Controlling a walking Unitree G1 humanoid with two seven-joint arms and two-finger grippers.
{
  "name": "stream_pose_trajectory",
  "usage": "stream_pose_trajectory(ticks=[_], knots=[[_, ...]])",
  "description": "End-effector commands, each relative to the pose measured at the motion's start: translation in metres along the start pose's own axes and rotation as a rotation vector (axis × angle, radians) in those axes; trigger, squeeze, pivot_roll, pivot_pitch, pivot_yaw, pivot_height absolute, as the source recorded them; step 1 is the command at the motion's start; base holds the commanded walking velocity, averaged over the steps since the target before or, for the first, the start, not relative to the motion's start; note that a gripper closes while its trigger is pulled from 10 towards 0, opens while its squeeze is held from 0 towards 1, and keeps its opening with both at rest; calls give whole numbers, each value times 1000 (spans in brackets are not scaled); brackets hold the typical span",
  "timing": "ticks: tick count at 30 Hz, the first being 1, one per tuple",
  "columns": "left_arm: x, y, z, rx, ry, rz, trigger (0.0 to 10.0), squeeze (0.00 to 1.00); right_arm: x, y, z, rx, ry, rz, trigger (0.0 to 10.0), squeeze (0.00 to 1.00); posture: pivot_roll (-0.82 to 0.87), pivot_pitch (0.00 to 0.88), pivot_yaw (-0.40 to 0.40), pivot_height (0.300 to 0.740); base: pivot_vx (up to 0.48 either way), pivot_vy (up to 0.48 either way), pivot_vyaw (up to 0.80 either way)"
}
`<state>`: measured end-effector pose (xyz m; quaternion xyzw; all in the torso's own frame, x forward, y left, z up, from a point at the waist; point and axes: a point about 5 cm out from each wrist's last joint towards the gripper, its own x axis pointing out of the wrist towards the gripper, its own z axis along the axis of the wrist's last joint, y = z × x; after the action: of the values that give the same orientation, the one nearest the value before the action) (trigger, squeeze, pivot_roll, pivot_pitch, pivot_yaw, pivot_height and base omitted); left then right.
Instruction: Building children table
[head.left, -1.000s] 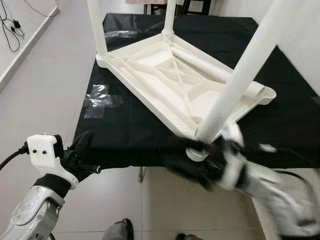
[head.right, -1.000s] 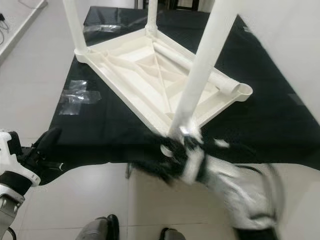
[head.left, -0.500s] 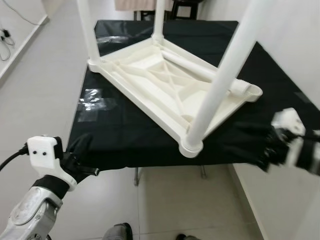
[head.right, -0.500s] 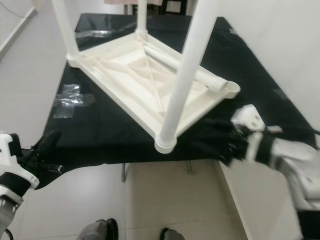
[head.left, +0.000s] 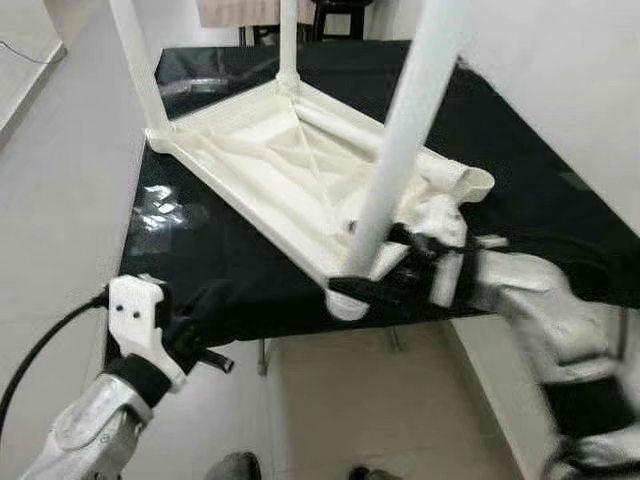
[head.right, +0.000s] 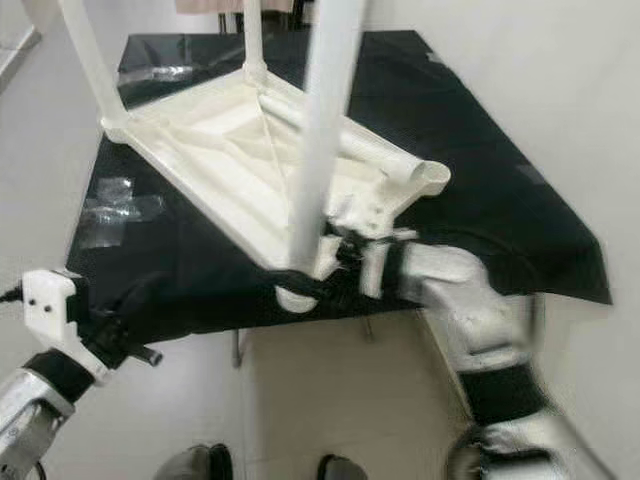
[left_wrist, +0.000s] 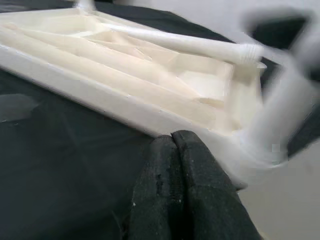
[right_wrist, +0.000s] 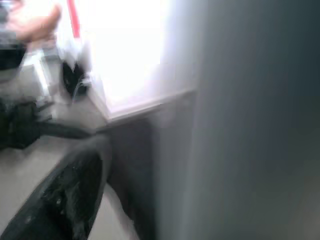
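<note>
Overhead-lit, grey-walled room — upturned white table (head.left: 300, 165) on black-clothed tabletop (head.left: 540, 190).

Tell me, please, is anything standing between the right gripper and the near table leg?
Nothing visible does. The right gripper is already at the base of the near leg, by the upturned table's front corner.

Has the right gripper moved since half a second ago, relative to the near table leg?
Yes. The right gripper has swung in from the table's right side to the base of the near leg.
</note>
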<state>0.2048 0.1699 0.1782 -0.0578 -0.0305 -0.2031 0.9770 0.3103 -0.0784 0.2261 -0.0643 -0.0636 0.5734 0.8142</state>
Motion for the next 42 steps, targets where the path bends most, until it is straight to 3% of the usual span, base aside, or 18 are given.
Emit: stream_pose_trajectory(ticks=[1,3,4,7,9,10,15,17,20,23,26,27,29,31,33,35,37,42], knots=[[-2,-2,-2,9,14,-4,10000,0,25,-2,1,-17,-17,-19,10000,0,100,135,-63,740,0,0,0],[-2,-3,-2,20,14,-11,10000,0,65,-7,9,-42,-47,-83,10000,0,115,138,-76,740,0,0,0],[-2,-3,-2,20,14,-11,10000,0,65,-7,9,-42,-47,-83,10000,0,115,138,-76,740,0,0,0],[-2,-5,-3,27,14,-13,10000,0,97,-5,21,-75,-65,-128,10000,0,122,139,-79,740,0,0,0],[-2,-5,-3,27,14,-13,10000,0,97,-5,21,-75,-65,-128,10000,0,122,139,-79,740,0,0,0],[-2,-6,-3,33,16,-15,10000,0,119,1,33,-76,-94,-164,10000,0,128,140,-83,740,0,0,0],[-2,-8,-4,38,17,-16,10000,0,128,6,37,-93,-97,-164,10000,0,139,144,-87,740,0,0,0],[-3,-8,-4,38,17,-16,10000,0,123,6,32,-111,-76,-101,10000,0,140,147,-89,740,0,0,0],[-3,-11,-4,32,15,-24,10000,0,91,0,10,-204,23,162,10000,0,121,157,-90,740,0,0,0],[-3,-12,-4,29,16,-31,10000,0,75,-5,5,-222,74,244,10000,0,118,159,-91,740,0,0,0],[-4,-14,-4,24,23,-52,10000,0,42,-22,-5,-253,212,352,10000,0,116,163,-94,740,0,0,0],[-4,-14,-4,24,23,-52,10000,0,42,-22,-5,-253,212,352,10000,0,116,163,-94,740,0,0,0],[-7,-19,-6,18,40,-84,10000,0,17,-46,-9,-317,396,332,10000,0,119,167,-97,740,0,0,0],[-9,-24,-8,12,56,-111,10000,0,6,-61,-14,-389,549,285,10000,0,122,169,-98,740,0,0,0],[-10,-27,-9,11,67,-126,10000,0,3,-66,-19,-422,631,257,10000,0,127,172,-100,740,0,0,0],[-10,-27,-9,11,67,-126,10000,0,3,-66,-19,-422,631,257,10000,0,127,172,-100,740,0,0,0],[-12,-31,-11,16,78,-138,10000,0,2,-77,-27,-510,779,157,10000,0,133,180,-107,740,0,0,0],[-14,-33,-11,20,76,-136,10000,0,5,-82,-30,-563,864,99,10000,0,138,189,-111,740,0,0,0]])
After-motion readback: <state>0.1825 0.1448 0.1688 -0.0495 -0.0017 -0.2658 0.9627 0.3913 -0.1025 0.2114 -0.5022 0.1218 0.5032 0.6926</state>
